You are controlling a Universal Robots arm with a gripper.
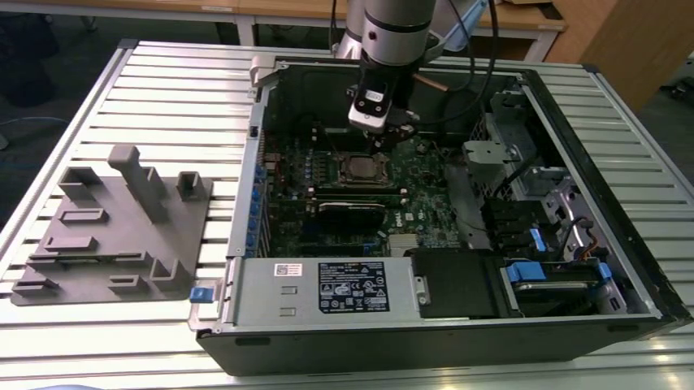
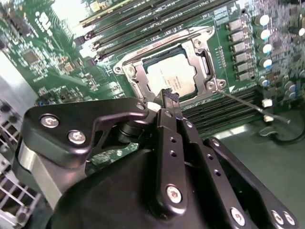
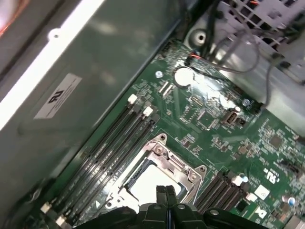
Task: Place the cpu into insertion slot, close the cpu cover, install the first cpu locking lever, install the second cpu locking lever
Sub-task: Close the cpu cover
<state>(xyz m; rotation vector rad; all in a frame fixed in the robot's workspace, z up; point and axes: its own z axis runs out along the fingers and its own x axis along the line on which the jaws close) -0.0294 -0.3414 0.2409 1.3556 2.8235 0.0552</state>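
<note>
1. From where I stand, the arm reaches down into the open black and silver computer case (image 1: pixel 247 213) on the slatted metal table (image 1: pixel 152 89). Its black gripper (image 1: pixel 381 146) hangs just over the socket area of the green circuit board (image 2: pixel 62 62).
2. The small, flat, square cpu (image 2: pixel 171 76), with its dull silver-grey top, sits in the dark square insertion slot (image 3: pixel 137 172). It looks level there.
3. The thin silvery cpu cover (image 2: pixel 206 61), a square plate with a big window, appears to lie down around the chip, whose top shows through the window.
4. In both wrist views the gripper's (image 2: pixel 169 97) fingers are pressed together with nothing between them. The tips are just above the near edge of the cover. I cannot tell whether they touch it.
5. A thin wire locking lever (image 2: pixel 252 106) juts away from one corner of the socket, out over the memory slots. To my eye it is not latched.
6. What worries me:
   - The clenched tips are narrow. If they bear down off-centre, they could slide off the cover's rim and scrape the chip or the board.
   - The lever is slim and springy, so a push that catches it poorly could let it slip past the tips and snap back.
   - If the chip is slightly askew under the plate, forcing the cover or the lever could damage the contacts beneath.
</note>
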